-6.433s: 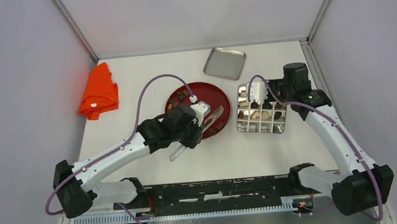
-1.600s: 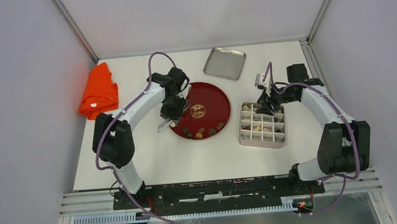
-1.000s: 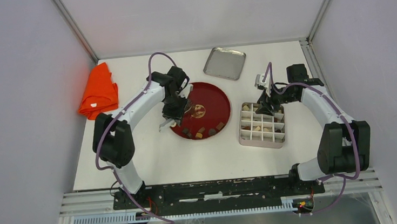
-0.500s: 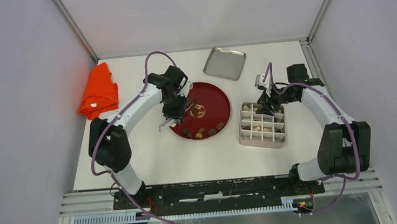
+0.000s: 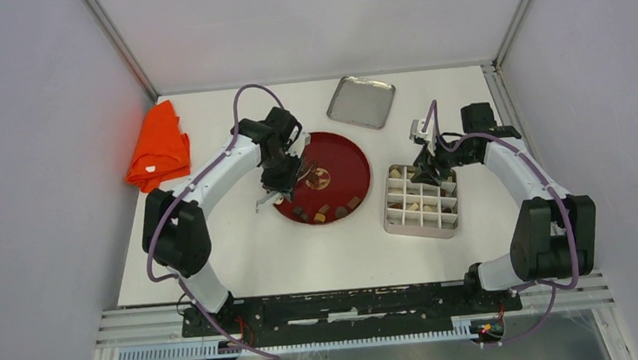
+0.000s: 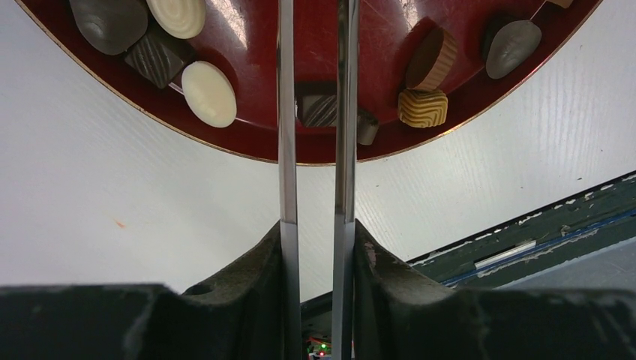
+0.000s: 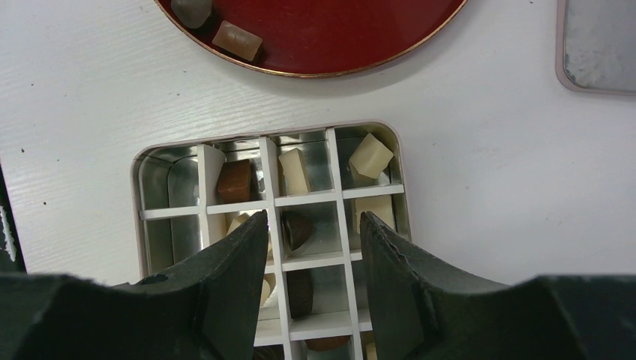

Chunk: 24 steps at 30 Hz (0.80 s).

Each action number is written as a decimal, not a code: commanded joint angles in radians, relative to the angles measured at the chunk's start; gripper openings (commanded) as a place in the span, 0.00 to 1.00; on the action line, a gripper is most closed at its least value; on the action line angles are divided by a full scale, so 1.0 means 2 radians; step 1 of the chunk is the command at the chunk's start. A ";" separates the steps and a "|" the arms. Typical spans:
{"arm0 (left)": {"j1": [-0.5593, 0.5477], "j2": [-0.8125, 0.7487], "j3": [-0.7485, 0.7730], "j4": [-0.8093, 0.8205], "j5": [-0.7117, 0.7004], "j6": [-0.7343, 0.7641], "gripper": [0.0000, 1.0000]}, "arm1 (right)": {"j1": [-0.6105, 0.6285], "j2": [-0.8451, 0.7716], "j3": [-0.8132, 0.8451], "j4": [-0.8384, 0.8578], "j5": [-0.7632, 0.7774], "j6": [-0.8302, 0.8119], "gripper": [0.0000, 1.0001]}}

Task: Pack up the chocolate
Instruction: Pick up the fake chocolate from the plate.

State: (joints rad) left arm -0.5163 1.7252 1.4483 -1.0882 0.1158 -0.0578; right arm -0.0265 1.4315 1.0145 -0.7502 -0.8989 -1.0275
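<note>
The red plate (image 5: pixel 344 156) holds several pieces of chocolate (image 5: pixel 322 210) along its near rim. My left gripper (image 5: pixel 280 176) hangs over the plate's left side, shut on a pair of metal tongs (image 6: pixel 285 150). The blades run up past the top edge of the left wrist view, so their tips are hidden. A dark striped piece (image 6: pixel 319 109) shows between the blades; I cannot tell whether it is gripped. White (image 6: pixel 209 93) and tan (image 6: pixel 422 107) pieces lie beside it. My right gripper (image 7: pixel 313 217) stands open and empty over the divided box (image 5: pixel 422 201), which holds cream (image 7: pixel 370 155) and brown (image 7: pixel 235 180) pieces.
A shallow metal tray (image 5: pixel 361 101) lies at the back, behind the plate and box. An orange cloth (image 5: pixel 158 147) is bunched at the far left. Grey walls close in three sides of the white table (image 5: pixel 244 256).
My left arm's elbow has moved to the right and toward the back, and the tongs are now over the plate's left side. The right arm has moved lower and opened its gripper.
</note>
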 commanded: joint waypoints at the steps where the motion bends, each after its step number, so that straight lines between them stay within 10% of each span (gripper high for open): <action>1: 0.002 -0.016 -0.002 0.011 0.009 -0.010 0.38 | -0.001 -0.009 0.012 -0.004 -0.013 -0.011 0.54; 24: -0.002 0.000 -0.004 0.001 0.004 -0.012 0.45 | -0.001 -0.010 0.013 -0.009 -0.014 -0.016 0.54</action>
State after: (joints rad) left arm -0.5167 1.7252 1.4387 -1.0901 0.1146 -0.0578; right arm -0.0265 1.4315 1.0145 -0.7605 -0.8993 -1.0382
